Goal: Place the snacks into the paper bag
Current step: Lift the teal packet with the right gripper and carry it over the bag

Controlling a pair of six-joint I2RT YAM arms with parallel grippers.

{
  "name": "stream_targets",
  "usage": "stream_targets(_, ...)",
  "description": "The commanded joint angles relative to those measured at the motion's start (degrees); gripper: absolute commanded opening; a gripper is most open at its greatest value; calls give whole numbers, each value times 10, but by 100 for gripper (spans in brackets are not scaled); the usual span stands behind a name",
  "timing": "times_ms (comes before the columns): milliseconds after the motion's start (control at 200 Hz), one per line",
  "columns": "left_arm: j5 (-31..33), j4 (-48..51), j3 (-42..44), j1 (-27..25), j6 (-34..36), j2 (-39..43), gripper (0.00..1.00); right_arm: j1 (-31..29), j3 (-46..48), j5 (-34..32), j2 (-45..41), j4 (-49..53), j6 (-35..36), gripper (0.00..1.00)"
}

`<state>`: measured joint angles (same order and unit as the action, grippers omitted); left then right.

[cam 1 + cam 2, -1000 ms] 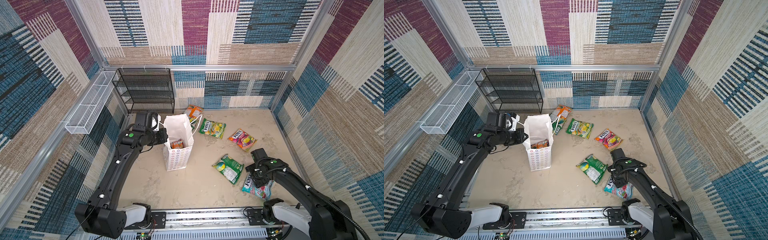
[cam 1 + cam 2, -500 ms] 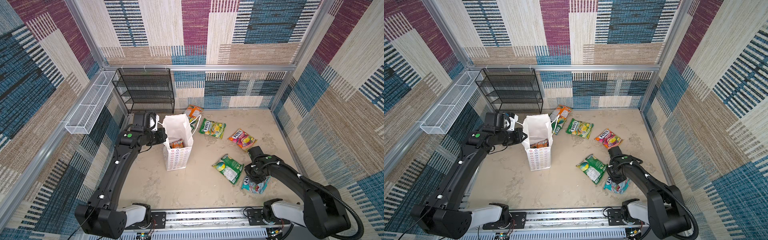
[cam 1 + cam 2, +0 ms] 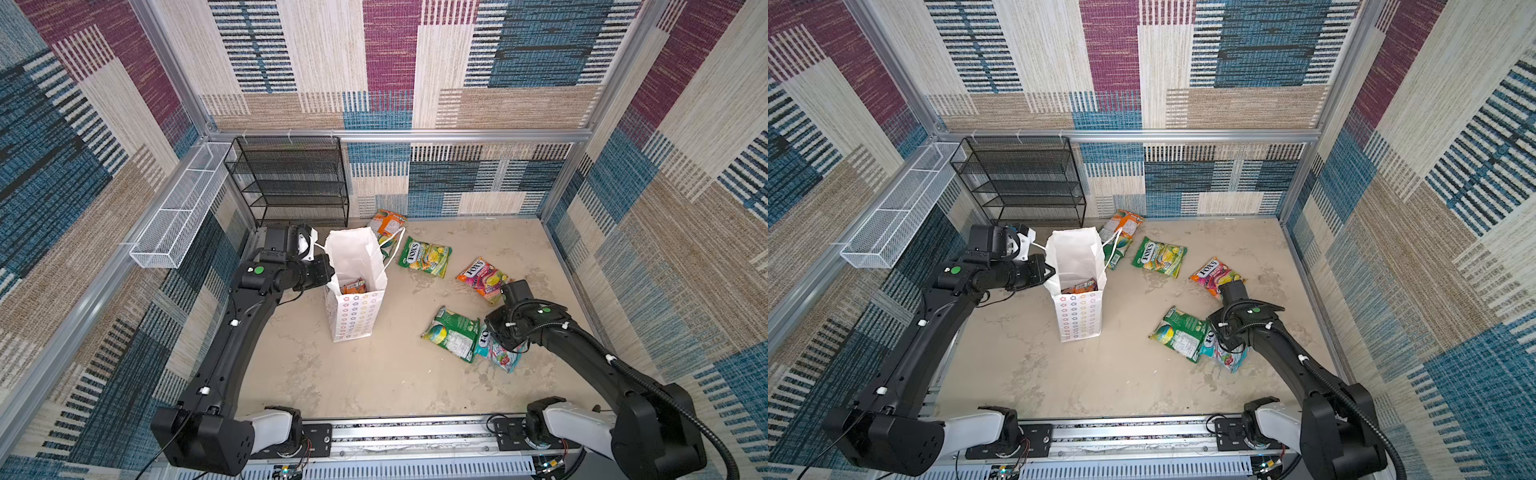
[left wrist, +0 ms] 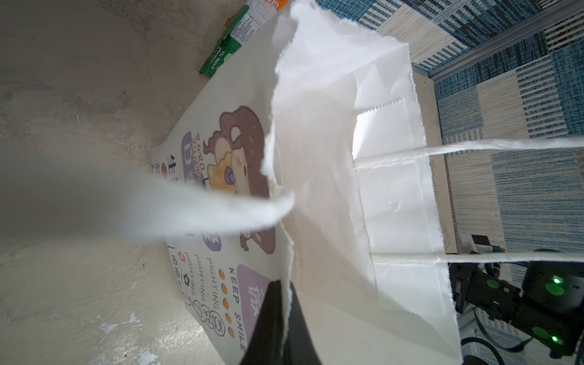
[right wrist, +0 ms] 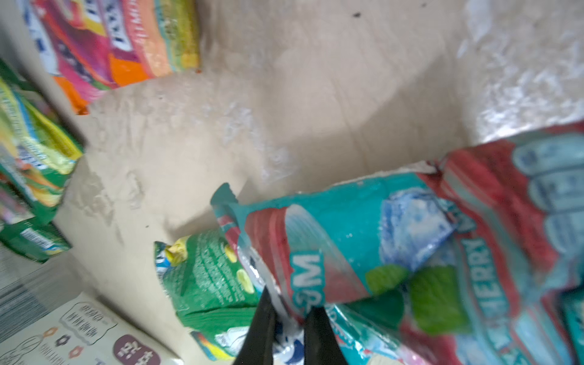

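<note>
Packet in teal sits pinched in right claw; left claw clamps paper bag rim.

A robot lab cell: patterned wall panels, aluminium framing, arms mounted on a rail.

White paper carrier bag carried "KEEP SMILE" and "FIGHTING" on its printed outer side in the left wrist view; the other characters there were not legible. Green glossy plastic packet read "SPRING TEA". In both top views "FOX'S" stood on the yellow-green glossy packet and the pink-orange glossy packet. Teal glossy packet showed "HERRY" and a large "M", blurred.
</note>
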<state>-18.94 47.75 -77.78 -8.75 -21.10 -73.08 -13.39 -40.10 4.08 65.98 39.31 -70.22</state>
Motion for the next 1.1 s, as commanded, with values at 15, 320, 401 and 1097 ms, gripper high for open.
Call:
stream_targets(15, -20, -42, 0, 2, -4, 0, 0, 0, -11, 2, -19, -33, 18, 0)
stream_targets(320, -52, -54, 4, 3, -6, 3, 0, 1, -80, -27, -36, -45, 75, 0)
stream_targets(401, -78, -63, 5, 4, -9, 3, 0, 0, -107, -29, -39, -51, 95, 0)
stream_targets(1097, -160, -98, 24, 4, -58, -36, 0, -113, -463, -86, 102, -88, 239, 0)
